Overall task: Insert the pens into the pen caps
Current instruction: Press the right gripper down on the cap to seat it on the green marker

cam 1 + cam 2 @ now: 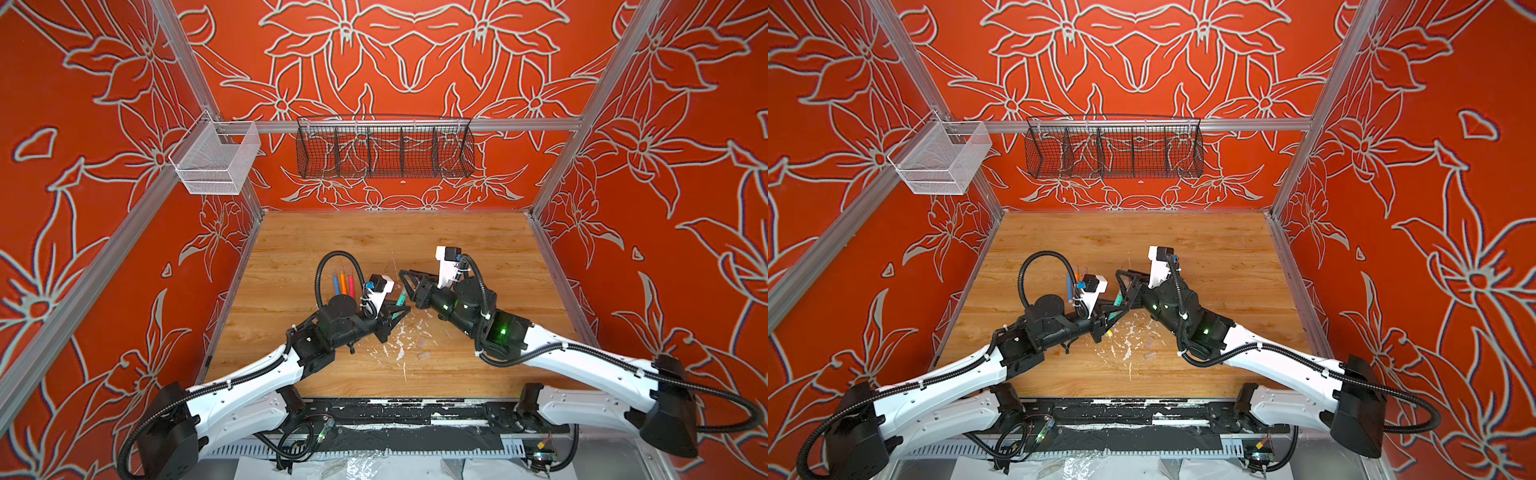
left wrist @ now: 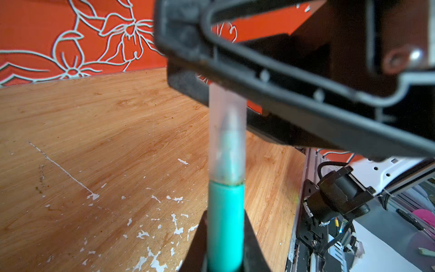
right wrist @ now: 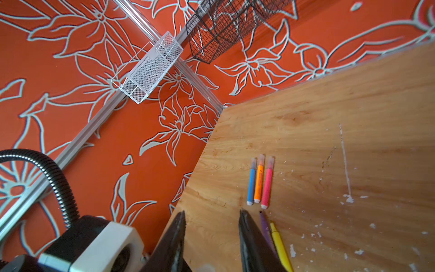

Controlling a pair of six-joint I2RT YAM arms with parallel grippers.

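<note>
My left gripper (image 1: 397, 311) (image 2: 224, 215) is shut on a green pen (image 1: 401, 298) (image 2: 224, 221), which it holds tilted above the table. A translucent pen cap (image 2: 227, 131) sits over the pen's tip. My right gripper (image 1: 405, 286) (image 3: 211, 212) is at the capped end with its jaws apart, and one finger (image 2: 270, 94) crosses the cap's top. Blue (image 3: 251, 183), orange (image 3: 258, 181) and pink (image 3: 267, 186) pens lie capped side by side. Purple (image 3: 264, 226) and yellow (image 3: 279, 245) pens lie uncapped beside the right finger.
White paint flecks (image 1: 399, 340) mark the wooden table (image 1: 478, 257) near the front, with a faint loose cap (image 1: 424, 355) among them. A white mesh basket (image 1: 216, 160) and a black wire basket (image 1: 384, 149) hang on the rail. Red patterned walls close three sides.
</note>
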